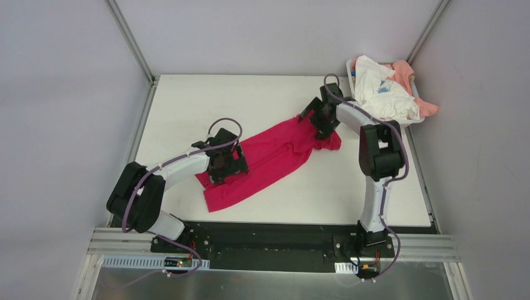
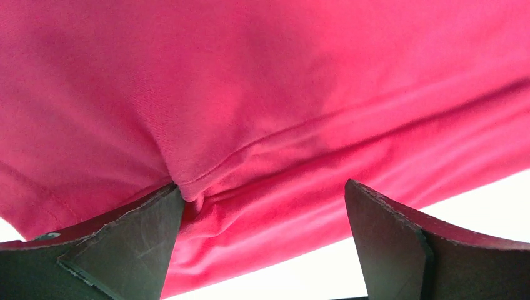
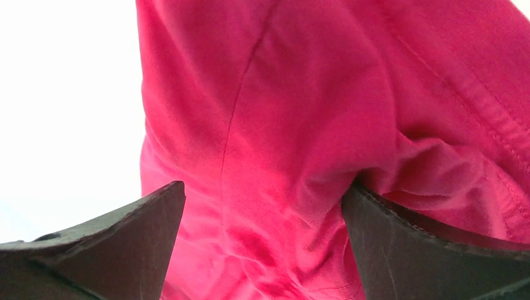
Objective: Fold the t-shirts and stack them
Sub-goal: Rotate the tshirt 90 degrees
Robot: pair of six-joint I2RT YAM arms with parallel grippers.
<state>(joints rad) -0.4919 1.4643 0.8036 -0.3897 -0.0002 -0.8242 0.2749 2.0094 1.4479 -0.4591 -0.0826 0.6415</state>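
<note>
A magenta-red t-shirt (image 1: 275, 153) lies stretched in a diagonal band across the middle of the white table. My left gripper (image 1: 228, 164) is low over its near-left part. In the left wrist view the gripper (image 2: 262, 187) is open, with the shirt (image 2: 250, 94) and its hem against the left finger (image 2: 137, 237). My right gripper (image 1: 322, 123) is at the shirt's bunched far-right end. In the right wrist view it (image 3: 264, 187) is open, with rumpled red cloth (image 3: 300, 94) between the fingers. White t-shirts (image 1: 381, 90) and a peach-pink one (image 1: 406, 72) are piled in the basket.
A white plastic basket (image 1: 354, 81) stands at the table's far right corner, just to the right of the right gripper. Grey walls with metal posts close in the table (image 1: 187, 100) on the left, back and right. The arm bases sit at the near edge.
</note>
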